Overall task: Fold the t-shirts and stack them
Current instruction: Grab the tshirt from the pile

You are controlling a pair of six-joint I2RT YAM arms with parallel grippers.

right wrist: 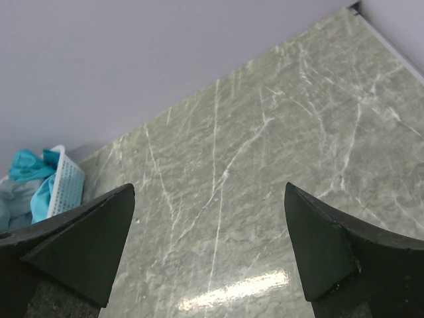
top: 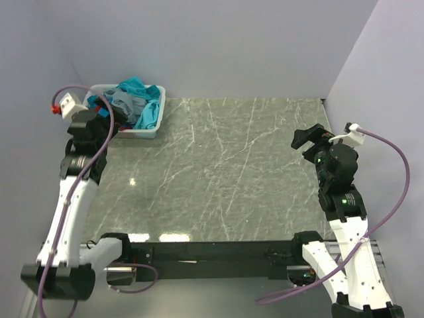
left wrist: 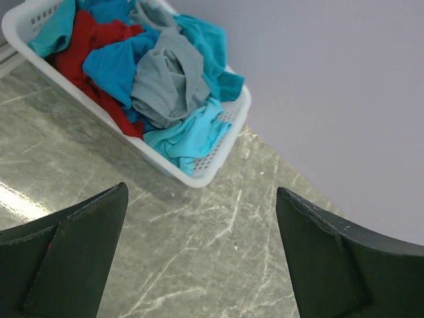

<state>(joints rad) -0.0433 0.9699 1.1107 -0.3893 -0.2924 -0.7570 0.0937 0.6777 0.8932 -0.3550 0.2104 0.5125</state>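
Heaped in basket [left wrist: 213, 173], far-left corner of table [top: 232, 165]: t-shirts [left wrist: 106, 65], soft, light, limp, tangled. Best to pinch grey shirt [left wrist: 165, 79] at top fold. L gripper [left wrist: 201, 218] & R gripper [right wrist: 209, 222] both spread wide, empty.

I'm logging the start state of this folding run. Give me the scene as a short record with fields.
surface: grey marble-patterned table
container: white plastic basket, far-left corner of the table
contents: grey t-shirt, red t-shirt, blue t-shirt and teal t-shirt, crumpled together
left pincer: open, empty, just short of the basket
right pincer: open, empty, over the table's right side
progress: nothing folded or stacked
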